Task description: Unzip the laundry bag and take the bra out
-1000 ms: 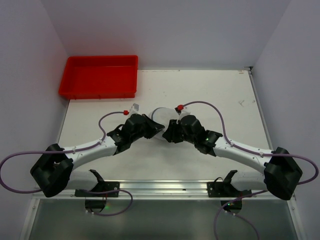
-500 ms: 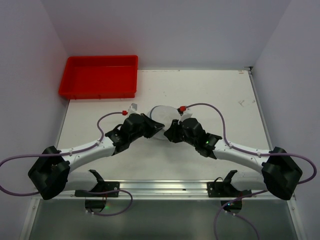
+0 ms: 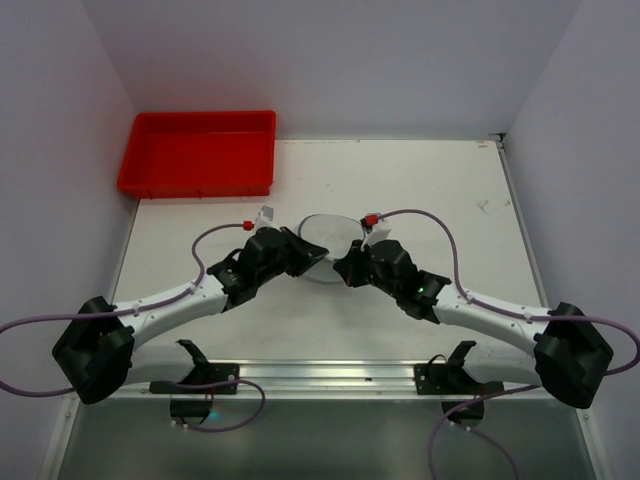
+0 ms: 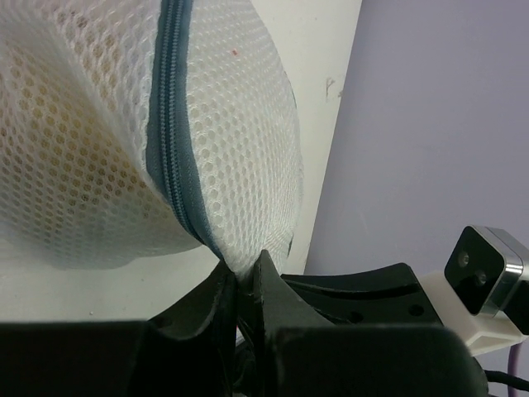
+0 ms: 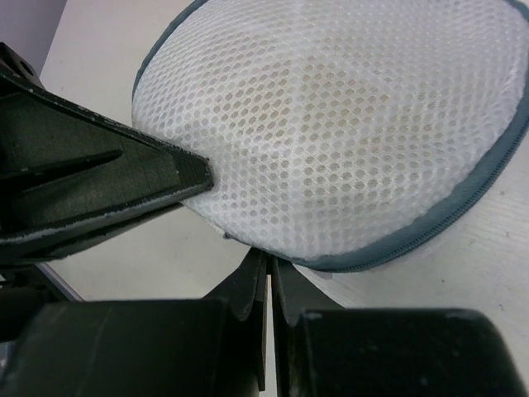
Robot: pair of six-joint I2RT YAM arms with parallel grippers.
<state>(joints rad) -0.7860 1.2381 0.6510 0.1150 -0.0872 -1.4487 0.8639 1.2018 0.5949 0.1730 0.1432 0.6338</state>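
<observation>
Listener: Layout first, please, biggest things before small ones.

Describer: White counter fills most of the overhead frame, with pale walls around it. A red tray sits at the upper left, well apart from everything else.

Listener: And the arms?

Describer: The left arm rises from the lower left corner and the right arm from the lower right. Both slant inward and nearly meet at the centre of the frame.

Listener: Where is the laundry bag?

Describer: The laundry bag is held up above the counter at the centre of the frame, just above the point where the two arms meet. It is a round white mesh pouch. Close up it bulges like a dome, and a grey-blue zipper band runs around its rim.

Listener: What are the grippers doing?

Describer: The left gripper has its fingers pressed close, pinching a fold of mesh at the bag's lower edge, right where the zipper band ends in its own view. The right gripper has its fingers pressed together just under the bag's rim. I cannot tell whether it grips any mesh. In the right wrist view, one dark finger of the left gripper touches the bag's side at the left of the frame.
</observation>
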